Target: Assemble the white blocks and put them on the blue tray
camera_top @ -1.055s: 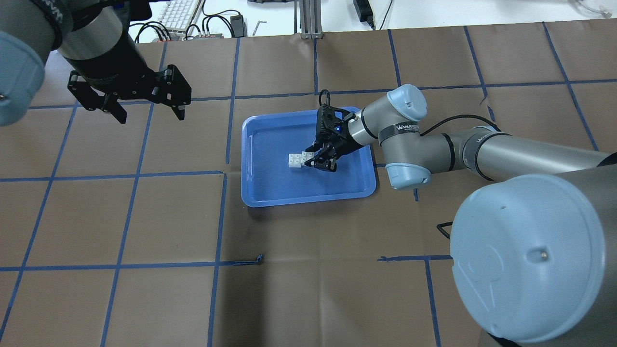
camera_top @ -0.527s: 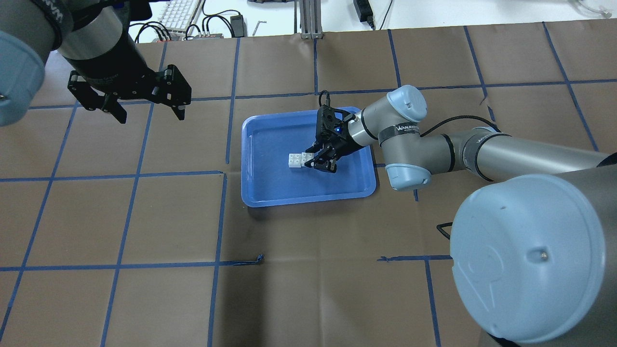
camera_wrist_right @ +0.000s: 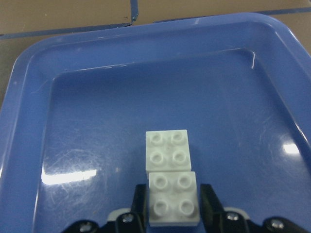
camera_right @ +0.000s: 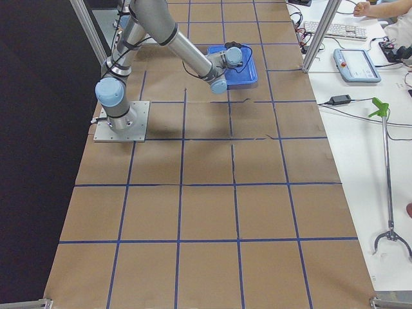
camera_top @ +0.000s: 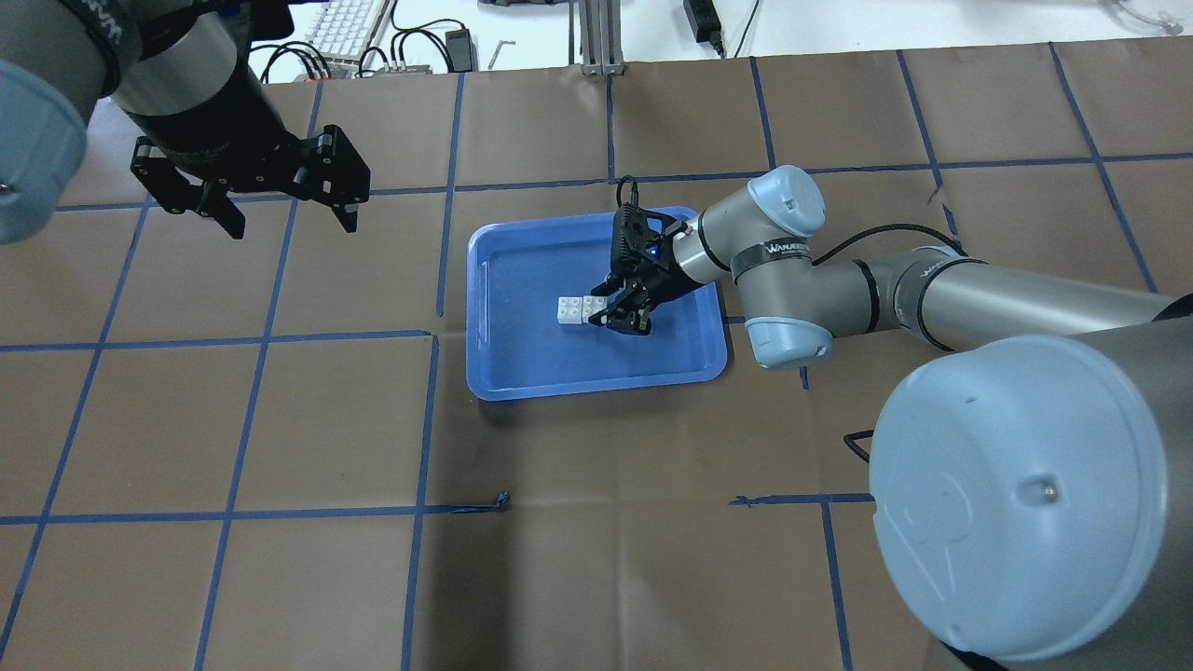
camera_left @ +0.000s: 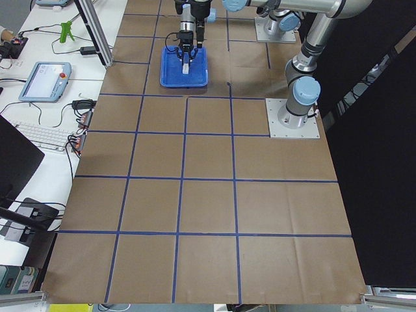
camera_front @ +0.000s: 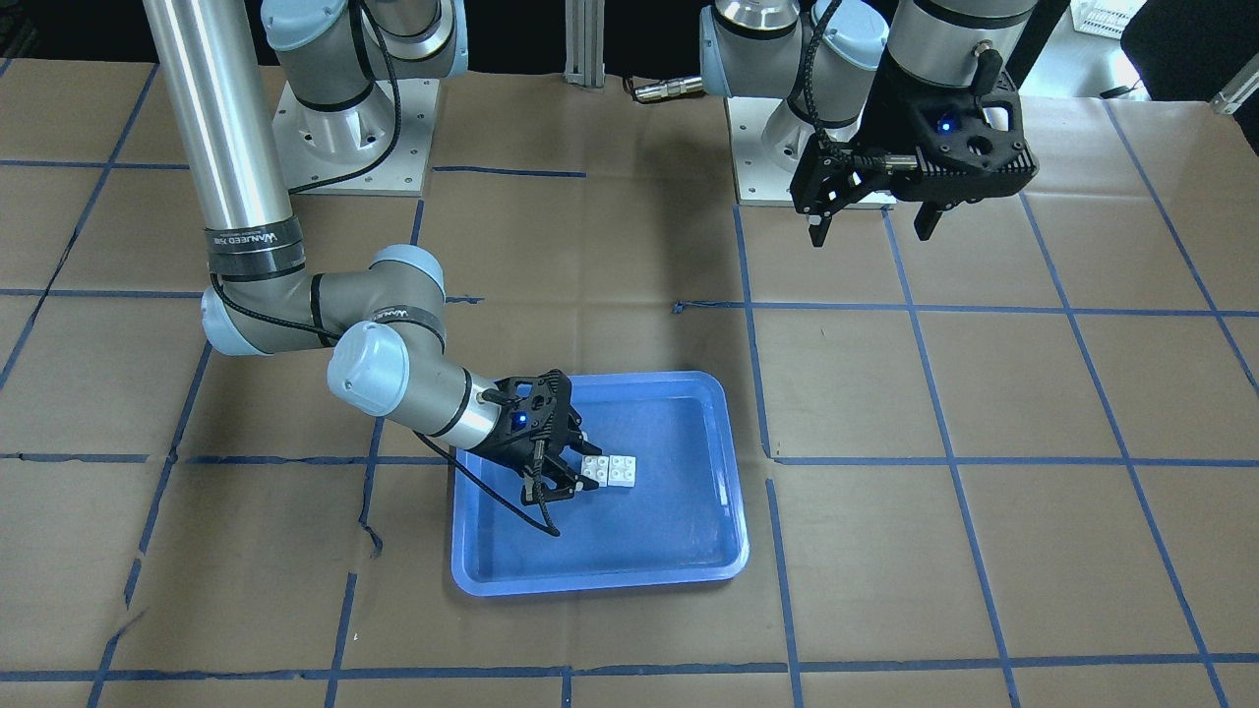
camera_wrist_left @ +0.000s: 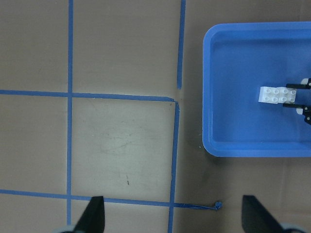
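the right gripper (camera_top: 604, 310) reaches low into the tray (camera_top: 522, 359), its two fingers (camera_wrist_right: 140, 200) partly open on either side of the nearer of the two blocks (camera_front: 610, 470). the blocks sit studs up on the tray floor, touching end to end in one short row, at about the tray's middle. the farther block lies beyond the fingertips, with nothing touching it but its neighbour. whether the pair is pressed together or only abuts cannot be told. the arm comes in low from the table's right end, its wrist over the tray's right rim.

the tray lies flat on the brown paper (camera_top: 326, 429) that covers the table, about midway between the table's two ends and nearer the far edge than the robot's edge. its long sides run along the table's long edges. blue tape (camera_top: 266, 335) marks the paper in a grid of squares, and the tray sits across one of its lines.

the left gripper (camera_top: 294, 226) hangs above the paper well apart from the tray, off toward the table's left end and the far edge. its jaws are spread wide and hold nothing. its wrist camera looks straight down on a crossing of tape lines, with the tray and blocks in the upper right of that view.
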`<state>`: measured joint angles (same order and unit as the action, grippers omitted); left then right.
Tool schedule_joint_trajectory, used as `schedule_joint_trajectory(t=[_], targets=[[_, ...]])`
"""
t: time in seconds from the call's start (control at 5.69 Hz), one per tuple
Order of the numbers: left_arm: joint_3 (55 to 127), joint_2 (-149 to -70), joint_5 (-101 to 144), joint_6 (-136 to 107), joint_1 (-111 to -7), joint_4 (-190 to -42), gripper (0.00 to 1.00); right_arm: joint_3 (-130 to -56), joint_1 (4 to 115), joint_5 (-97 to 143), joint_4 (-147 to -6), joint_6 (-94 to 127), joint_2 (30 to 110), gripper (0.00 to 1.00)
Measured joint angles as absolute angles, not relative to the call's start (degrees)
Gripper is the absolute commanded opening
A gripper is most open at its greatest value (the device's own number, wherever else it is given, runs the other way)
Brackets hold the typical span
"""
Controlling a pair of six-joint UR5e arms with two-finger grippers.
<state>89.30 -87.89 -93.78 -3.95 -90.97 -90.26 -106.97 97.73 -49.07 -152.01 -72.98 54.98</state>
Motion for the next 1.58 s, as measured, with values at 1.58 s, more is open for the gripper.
schedule_joint_trajectory(t=[1.58], targets=[[89.30, -87.81, -93.78, -3.96, -90.97, -90.26, 0.99, -104.54, 93.01, -64.70, -131.27, -54.19, 69.62, 1.00]])
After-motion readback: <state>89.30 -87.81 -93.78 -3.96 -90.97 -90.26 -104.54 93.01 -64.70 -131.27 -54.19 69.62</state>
